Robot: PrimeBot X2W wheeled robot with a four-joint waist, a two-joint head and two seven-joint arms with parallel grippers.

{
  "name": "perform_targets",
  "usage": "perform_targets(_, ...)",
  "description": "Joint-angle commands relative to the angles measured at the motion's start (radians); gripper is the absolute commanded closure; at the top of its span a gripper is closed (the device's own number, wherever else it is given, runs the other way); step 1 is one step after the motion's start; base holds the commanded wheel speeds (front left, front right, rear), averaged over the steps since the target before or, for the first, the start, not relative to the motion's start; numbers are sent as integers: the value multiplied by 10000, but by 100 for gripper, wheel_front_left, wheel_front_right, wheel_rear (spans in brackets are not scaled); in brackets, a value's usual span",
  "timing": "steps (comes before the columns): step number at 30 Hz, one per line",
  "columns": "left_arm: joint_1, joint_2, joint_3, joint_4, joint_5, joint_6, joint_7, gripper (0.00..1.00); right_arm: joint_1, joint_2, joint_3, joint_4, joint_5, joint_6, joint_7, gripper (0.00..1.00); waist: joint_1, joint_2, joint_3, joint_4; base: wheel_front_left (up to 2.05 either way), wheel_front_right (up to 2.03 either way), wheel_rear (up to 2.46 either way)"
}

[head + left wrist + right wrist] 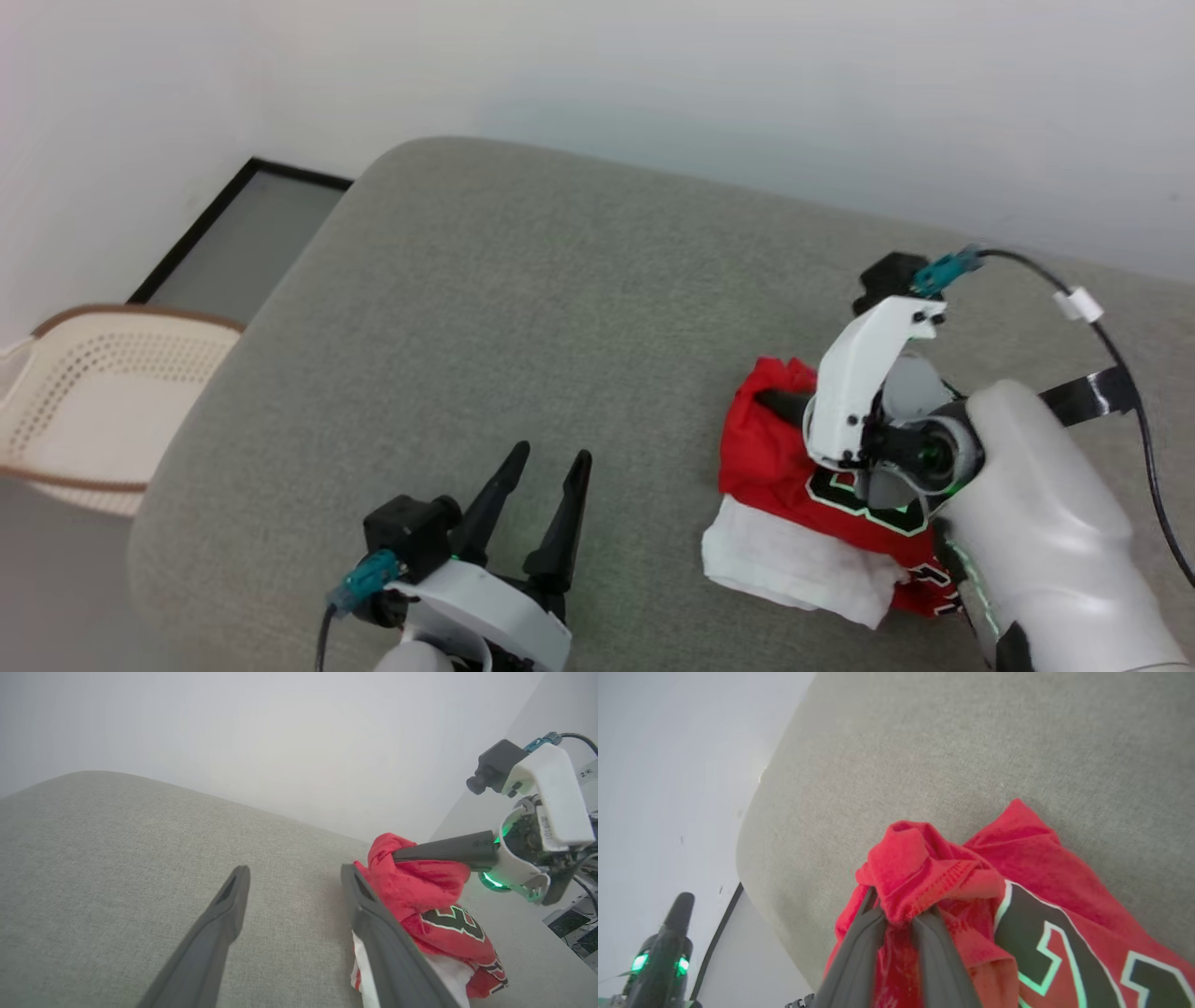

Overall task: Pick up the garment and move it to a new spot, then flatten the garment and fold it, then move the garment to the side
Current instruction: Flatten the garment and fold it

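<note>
The garment [775, 457], a red jersey with a white sleeve and black lettering, lies crumpled on the right of the grey cushion [523, 308]. My right gripper [770, 401] is shut on a bunched red fold at the heap's top. From the right wrist, both fingers [859, 947] pinch the garment [924, 872]. Across the cushion, the left wrist shows the garment [420, 886] with one dark right finger [444, 851] lying in it. My left gripper [546, 467] is open over bare cushion at the lower left, its right finger [373, 924] well clear of the heap.
A cream perforated basket [84, 401] stands on the floor at the far left. Grey floor edged by a black skirting along the white wall shows behind the cushion's left corner. A black cable [1120, 373] loops over the right arm.
</note>
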Motion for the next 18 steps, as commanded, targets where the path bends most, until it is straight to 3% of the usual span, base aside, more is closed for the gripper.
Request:
perform_targets(1,-111,-31,-16,23,-42,-28,4,0,-173,7,73,45,-96,-3,-109,100,0,-1,219,220,0,0,0)
perform_targets(11,-310,-209,-109,104,-139,-28,4,0,-447,7,1093,1713,-738,-3,-890,100,0,-1,423,412,0,0,0)
perform_targets(18,-374,-233,-135,208,-170,-28,4,0,-805,6,2115,2159,-1267,-3,-917,100,0,-1,397,368,0,0,0)
